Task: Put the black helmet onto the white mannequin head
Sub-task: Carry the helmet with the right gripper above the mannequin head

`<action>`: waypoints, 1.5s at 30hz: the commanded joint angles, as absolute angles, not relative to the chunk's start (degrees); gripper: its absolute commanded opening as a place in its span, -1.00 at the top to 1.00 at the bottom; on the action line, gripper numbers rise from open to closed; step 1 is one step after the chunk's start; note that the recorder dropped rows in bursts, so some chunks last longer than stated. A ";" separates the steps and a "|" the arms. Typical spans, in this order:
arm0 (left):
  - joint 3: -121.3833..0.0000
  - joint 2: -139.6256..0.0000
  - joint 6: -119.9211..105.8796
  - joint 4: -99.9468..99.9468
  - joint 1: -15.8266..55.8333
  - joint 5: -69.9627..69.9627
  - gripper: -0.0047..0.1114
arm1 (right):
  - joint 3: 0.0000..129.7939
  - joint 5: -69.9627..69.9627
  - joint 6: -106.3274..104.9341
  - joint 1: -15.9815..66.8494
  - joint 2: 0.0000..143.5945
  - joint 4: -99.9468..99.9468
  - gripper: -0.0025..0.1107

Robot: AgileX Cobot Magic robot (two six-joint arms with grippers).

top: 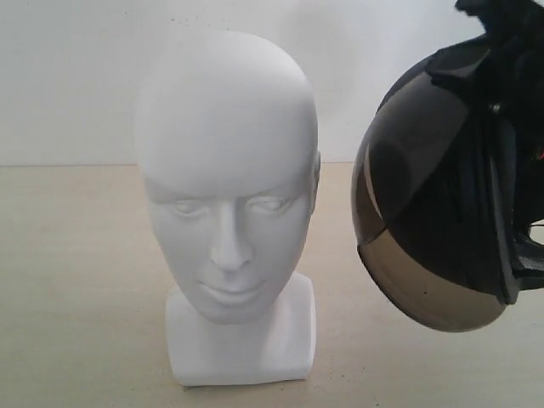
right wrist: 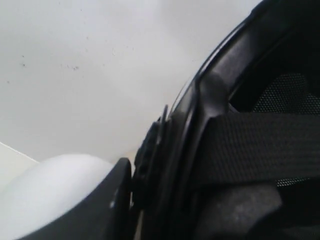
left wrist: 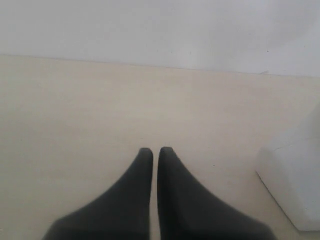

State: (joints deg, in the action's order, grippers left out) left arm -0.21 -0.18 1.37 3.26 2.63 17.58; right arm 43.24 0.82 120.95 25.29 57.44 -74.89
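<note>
Centre-frame white mannequin head has a gap to the black helmet at right, clamped by right fingers; left fingers nearly touching.

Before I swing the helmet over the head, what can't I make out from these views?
- Exterior view: the black helmet runs off the right edge, so its back is cut off.
- Right wrist view: only one of the right fingers shows; the helmet's rim hides the other. The white mannequin head shows only its top here.
- Left wrist view: only a corner of the head's base shows, cut by the frame edge.
</note>
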 commanded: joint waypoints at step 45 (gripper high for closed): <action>0.00 0.00 1.08 3.20 2.47 17.61 0.84 | 57.91 -63.78 106.17 19.57 72.73 0.00 0.96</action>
